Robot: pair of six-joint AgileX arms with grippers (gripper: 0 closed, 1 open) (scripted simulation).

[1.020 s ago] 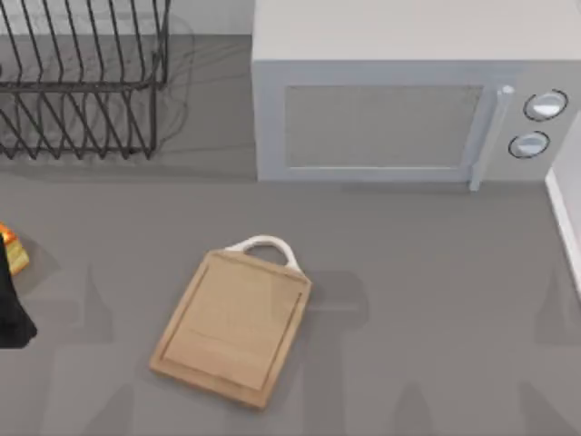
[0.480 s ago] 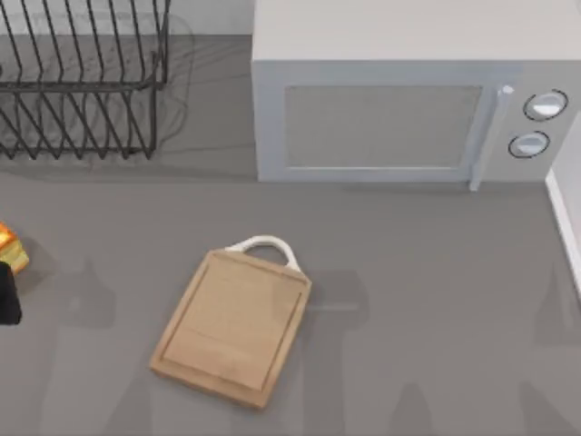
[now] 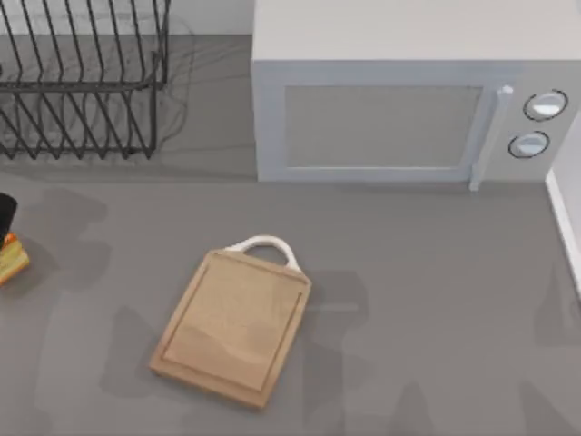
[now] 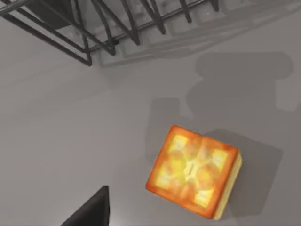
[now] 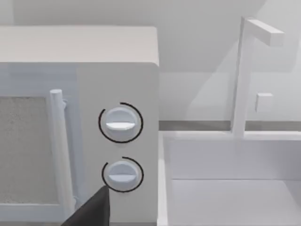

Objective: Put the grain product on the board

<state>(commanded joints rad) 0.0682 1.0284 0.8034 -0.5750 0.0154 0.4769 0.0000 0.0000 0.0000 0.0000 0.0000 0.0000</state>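
**Change.** The left gripper (image 3: 4, 214), a dark shape at the top view's left edge, has moved from the 6 o'clock side of the grain product (image 3: 11, 256) to its 12 o'clock side. The toast-like chunk has not shifted; it lies flat on the surface at the far left, nothing gripping it. Whether the fingers are spread or closed cannot be told. In the left wrist view the chunk (image 4: 194, 176) sits below the camera with one dark fingertip beside it, apart from it.

**Meaning for the task.** Judged: approach phase, the arm positioning over the chunk; no grasp, lift or carry yet. The board (image 3: 234, 325) lies bare, well apart at the chunk's 3 to 4 o'clock, white loop handle (image 3: 263, 245) pointing to 12 o'clock.

**Right arm.** Parked; its wrist camera faces the microwave's dials (image 5: 120, 123). Finger state cannot be told.

**Surface and room.** Grey surface (image 3: 427, 300). Black wire dish rack (image 3: 82, 82) at 11 o'clock; white microwave (image 3: 408, 100) at 12 to 1 o'clock; a white sink basin with faucet (image 5: 244, 75) beside the microwave.
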